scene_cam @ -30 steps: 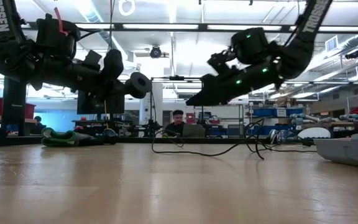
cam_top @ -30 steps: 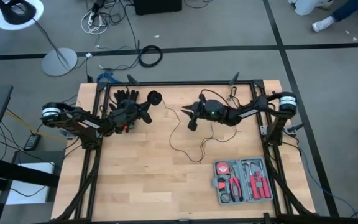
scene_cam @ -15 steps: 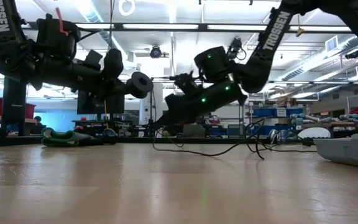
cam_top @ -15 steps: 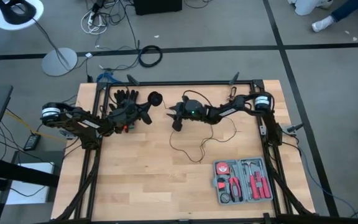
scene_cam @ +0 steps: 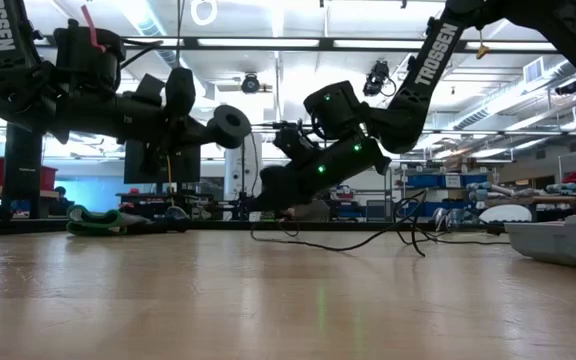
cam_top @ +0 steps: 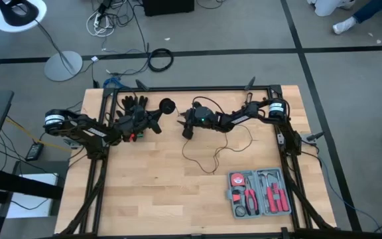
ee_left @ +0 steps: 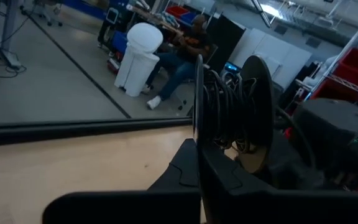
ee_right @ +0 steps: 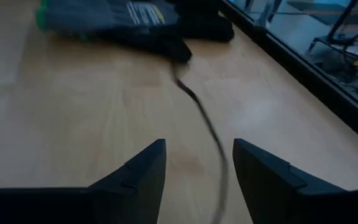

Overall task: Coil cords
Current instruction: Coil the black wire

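Note:
The cord is a thin black wire, partly wound on a small black spool (ee_left: 229,118) whose round disc face (scene_cam: 230,125) shows in the low view. My left gripper (cam_top: 158,118) holds the spool up in the air at the table's far left. The loose wire (cam_top: 207,159) lies in slack loops on the wood. My right gripper (cam_top: 186,129) is open, slanting down just right of the spool. A strand of the wire (ee_right: 204,124) lies on the table between its fingers, untouched. My left gripper is shut on the spool, its fingers (ee_left: 219,177) pointing level toward the table's right. They close on the near rim of the spool's thin flange (ee_left: 198,134). The spool stands out beyond the fingertips, clear of the table, with wire wound between its two flanges.
Black gloves (cam_top: 136,103) lie at the far left edge, just left of the spool. An open grey tool case (cam_top: 259,192) sits at the near right. A black frame rail (cam_top: 197,89) borders the table's far side. The near half is mostly bare wood.
My right gripper has moved toward the table's left edge and down, coming close to the spool and low over the wire. The spool in my left gripper has tipped up slightly. The wire on the table lies as before.

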